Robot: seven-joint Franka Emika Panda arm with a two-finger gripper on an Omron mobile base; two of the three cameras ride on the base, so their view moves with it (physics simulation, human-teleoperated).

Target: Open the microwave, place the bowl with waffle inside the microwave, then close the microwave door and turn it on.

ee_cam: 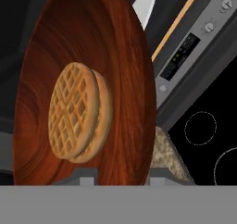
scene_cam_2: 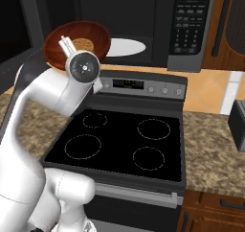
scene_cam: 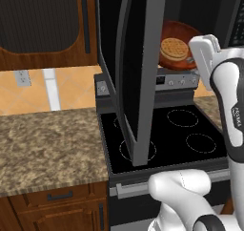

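My gripper is shut on the near rim of the reddish-brown bowl and holds it in the air, tilted. The round tan waffle lies inside the bowl. The microwave stands open above the stove, with its white turntable showing. Its door is swung wide out to the left. The bowl hangs just in front of the opening, at its left part, above the stove's control panel. In the hand view the bowl and waffle are close, with one fingertip on either side of the rim.
A black glass-top stove with ring burners lies below. Its grey control panel is right under the bowl. Granite counters flank the stove. The microwave's button panel is at its right, beside a wooden cabinet.
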